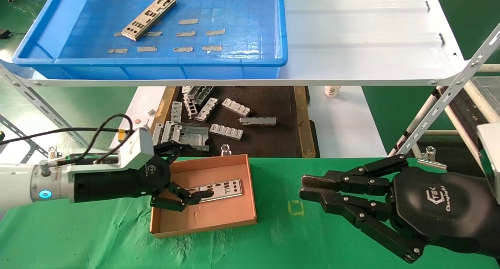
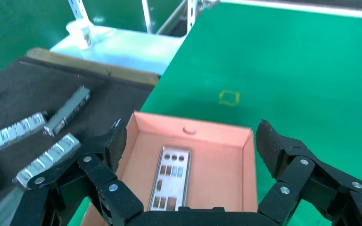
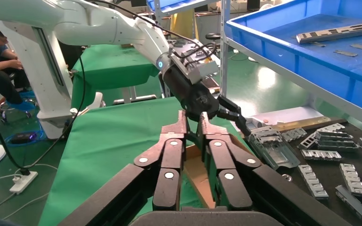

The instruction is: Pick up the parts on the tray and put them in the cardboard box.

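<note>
One silver part [image 1: 148, 17] lies in the blue tray [image 1: 258, 61] on the upper shelf. A second part [image 1: 220, 190] lies flat in the cardboard box [image 1: 242, 218] on the green cloth. My left gripper [image 1: 183, 174] is open and empty, low over the box's left end. The left wrist view shows its fingers spread either side of the box [image 2: 202, 131], with the part [image 2: 169, 181] below. My right gripper [image 1: 308, 189] is shut and empty, right of the box. The right wrist view shows the right gripper [image 3: 192, 120], the box [image 3: 195, 172] and the tray [image 3: 311, 56].
A black wooden-rimmed tray [image 1: 299, 120] with ribbed grey brackets [image 1: 226, 131] sits behind the box, under the white shelf [image 1: 363, 46]. A paper cup [image 1: 332, 91] stands to its right. A yellow square mark [image 1: 295, 207] is on the cloth. A person [image 3: 0, 56] sits far off.
</note>
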